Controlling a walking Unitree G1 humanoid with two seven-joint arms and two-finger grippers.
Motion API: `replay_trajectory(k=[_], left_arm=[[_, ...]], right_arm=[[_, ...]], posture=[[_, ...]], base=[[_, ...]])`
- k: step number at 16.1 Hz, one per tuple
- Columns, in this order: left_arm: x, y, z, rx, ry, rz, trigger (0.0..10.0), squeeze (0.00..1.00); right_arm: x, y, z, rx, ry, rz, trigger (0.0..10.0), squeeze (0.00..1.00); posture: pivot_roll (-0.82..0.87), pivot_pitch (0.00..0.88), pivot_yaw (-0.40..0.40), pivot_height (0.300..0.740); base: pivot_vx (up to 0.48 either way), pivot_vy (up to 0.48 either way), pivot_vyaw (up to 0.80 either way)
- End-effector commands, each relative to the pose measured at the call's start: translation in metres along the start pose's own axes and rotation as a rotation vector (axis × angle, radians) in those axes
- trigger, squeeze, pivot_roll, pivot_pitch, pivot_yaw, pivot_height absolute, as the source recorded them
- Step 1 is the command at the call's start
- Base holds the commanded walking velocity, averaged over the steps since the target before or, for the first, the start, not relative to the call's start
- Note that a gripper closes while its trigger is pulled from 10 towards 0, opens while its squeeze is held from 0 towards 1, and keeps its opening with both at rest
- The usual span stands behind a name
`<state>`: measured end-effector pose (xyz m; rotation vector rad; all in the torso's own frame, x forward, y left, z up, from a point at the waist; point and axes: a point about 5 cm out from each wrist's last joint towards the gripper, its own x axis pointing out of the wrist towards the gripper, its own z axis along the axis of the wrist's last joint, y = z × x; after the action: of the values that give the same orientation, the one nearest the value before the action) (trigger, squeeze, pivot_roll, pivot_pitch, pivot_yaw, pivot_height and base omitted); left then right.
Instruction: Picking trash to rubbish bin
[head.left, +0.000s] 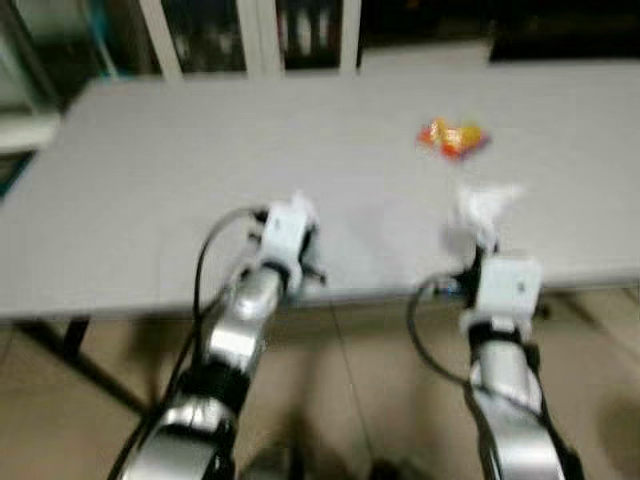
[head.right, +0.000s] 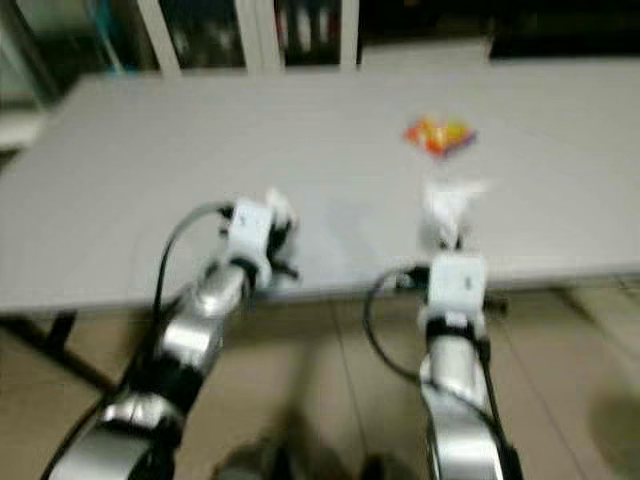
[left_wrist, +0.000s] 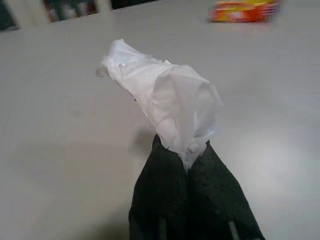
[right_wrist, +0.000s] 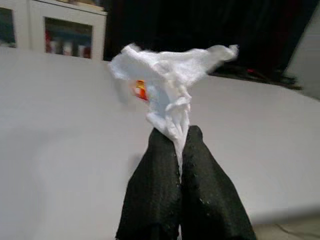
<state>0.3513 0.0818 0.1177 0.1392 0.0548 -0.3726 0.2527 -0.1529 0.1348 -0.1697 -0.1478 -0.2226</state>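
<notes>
Wrist views show both grippers' fingers pinching white tissues above the table.

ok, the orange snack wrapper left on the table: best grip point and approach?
Both hands are busy: left hand and right hand each pinch a crumpled tissue. The orange snack wrapper lies flat on the grey table, ahead of the right hand. Probably come from above and pinch a raised crinkle near its middle; its edges are too blurred to judge.

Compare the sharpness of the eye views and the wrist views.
Both eye views are motion-blurred, smearing the orange wrapper and table edges; the left wrist view shows its crumpled tissue crisply; the right wrist view is slightly softer, its tissue edges fuzzy against a dark background.
</notes>
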Motion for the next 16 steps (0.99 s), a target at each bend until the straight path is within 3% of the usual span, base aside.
replay_trajectory(k=[1,5,13,16], left_arm=[[-0.0007,-0.0002,-0.0006,0.001,0.003,-0.011,10.0,0.00],[-0.0018,0.0002,-0.0014,0.000,0.003,-0.011,10.0,0.00],[-0.0024,-0.0017,-0.0008,-0.050,-0.010,-0.091,10.0,0.00],[-0.0020,-0.0038,0.0005,-0.053,-0.017,-0.110,10.0,0.00]], right_arm=[[-0.0020,0.0010,0.0016,0.003,-0.006,-0.002,10.0,0.00],[-0.0016,0.0019,0.0016,0.003,-0.005,0.002,10.0,0.00],[-0.0011,-0.0003,0.0009,0.007,0.004,-0.012,10.0,0.00],[-0.0008,-0.0011,0.0000,0.009,0.012,-0.017,10.0,0.00]], posture=[[0.11,0.089,0.017,0.740],[0.11,0.091,0.016,0.740],[0.11,0.087,0.016,0.740],[0.11,0.087,0.016,0.740]], base=[[-0.334,0.000,0.00],[-0.287,0.000,0.00],[0.000,0.000,0.00],[0.000,0.000,-0.68]])
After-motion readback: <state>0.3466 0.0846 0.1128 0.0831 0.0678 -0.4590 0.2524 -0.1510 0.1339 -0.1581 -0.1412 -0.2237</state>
